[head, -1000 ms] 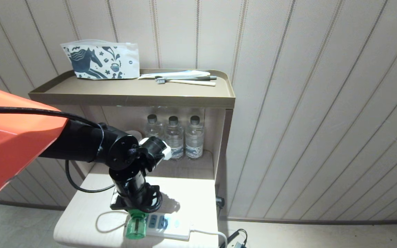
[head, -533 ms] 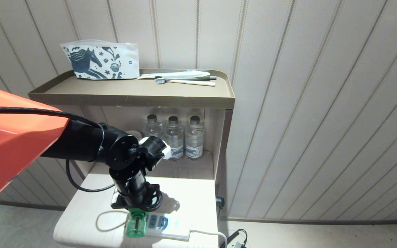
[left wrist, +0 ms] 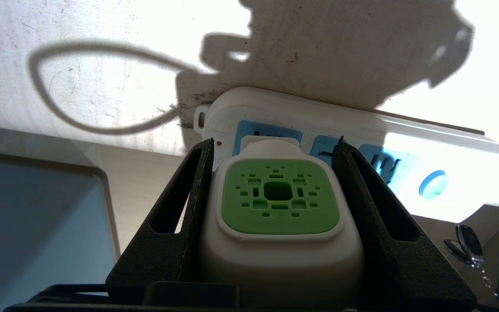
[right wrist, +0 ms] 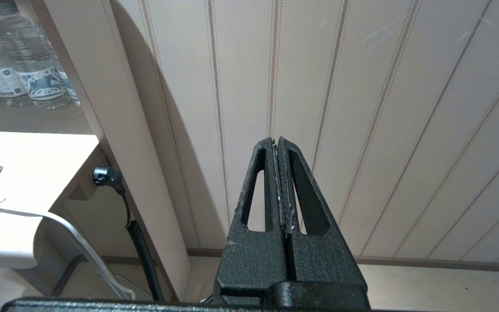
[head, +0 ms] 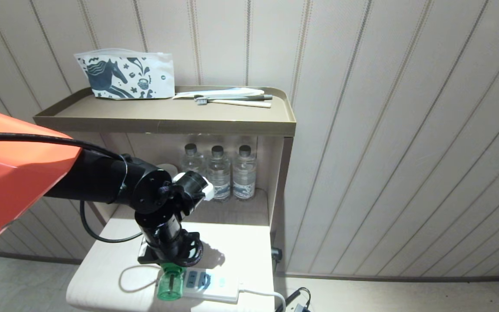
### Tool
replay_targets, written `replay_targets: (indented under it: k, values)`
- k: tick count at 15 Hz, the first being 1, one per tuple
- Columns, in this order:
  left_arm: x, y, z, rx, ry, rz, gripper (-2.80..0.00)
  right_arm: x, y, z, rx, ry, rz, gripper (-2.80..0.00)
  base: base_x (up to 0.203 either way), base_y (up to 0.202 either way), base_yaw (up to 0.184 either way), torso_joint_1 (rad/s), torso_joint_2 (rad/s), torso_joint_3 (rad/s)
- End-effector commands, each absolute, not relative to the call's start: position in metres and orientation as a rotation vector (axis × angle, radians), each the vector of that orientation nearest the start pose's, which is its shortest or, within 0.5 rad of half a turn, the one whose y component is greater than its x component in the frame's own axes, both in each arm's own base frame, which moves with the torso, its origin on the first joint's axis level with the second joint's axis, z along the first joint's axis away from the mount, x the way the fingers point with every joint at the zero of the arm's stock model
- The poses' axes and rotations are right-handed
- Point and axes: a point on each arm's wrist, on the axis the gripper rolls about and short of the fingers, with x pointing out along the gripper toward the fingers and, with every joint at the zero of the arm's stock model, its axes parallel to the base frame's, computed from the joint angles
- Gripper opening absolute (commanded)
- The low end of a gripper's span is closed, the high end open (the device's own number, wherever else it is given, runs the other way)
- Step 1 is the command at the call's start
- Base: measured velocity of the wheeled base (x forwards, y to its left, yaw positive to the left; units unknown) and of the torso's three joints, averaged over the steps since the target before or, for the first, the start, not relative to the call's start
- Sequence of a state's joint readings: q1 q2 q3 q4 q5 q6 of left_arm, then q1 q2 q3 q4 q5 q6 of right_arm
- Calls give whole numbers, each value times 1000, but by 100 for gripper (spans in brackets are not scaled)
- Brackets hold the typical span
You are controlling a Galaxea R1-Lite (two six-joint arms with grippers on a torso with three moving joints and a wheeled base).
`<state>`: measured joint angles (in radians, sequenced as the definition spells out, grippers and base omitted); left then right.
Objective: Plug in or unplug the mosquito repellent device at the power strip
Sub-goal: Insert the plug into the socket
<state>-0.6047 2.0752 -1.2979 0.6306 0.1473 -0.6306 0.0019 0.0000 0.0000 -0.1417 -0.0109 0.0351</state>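
Left end effector grips the mosquito repellent device, one finger against each side of its white head; green vented top faces the wrist camera. Device sits in the end socket of the power strip, near the desk front edge. Right end effector is closed, empty, parked off the desk beside the wall.

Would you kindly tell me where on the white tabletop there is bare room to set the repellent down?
Bare tabletop lies behind the strip, toward the bottles, and at the front left around the cord loop. The strip's left end is crowded by the left hand gripping the repellent.
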Motion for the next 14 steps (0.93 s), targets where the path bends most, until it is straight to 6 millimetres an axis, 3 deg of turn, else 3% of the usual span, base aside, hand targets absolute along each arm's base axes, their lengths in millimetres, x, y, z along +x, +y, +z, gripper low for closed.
replay_targets:
  k: [1,7,14]
  values:
    - [278,-189,108,-28,1313,36,-280,-24,0,90,36,-143,-5,-280,0,0,0,0,0,0]
    - [264,-181,129,-48,1269,14,-280,-24,0,90,36,-143,-5,-280,0,0,0,0,0,0]
    - [249,-187,132,-38,1274,-13,-280,-24,0,90,36,-143,-7,-280,0,0,0,0,0,0]
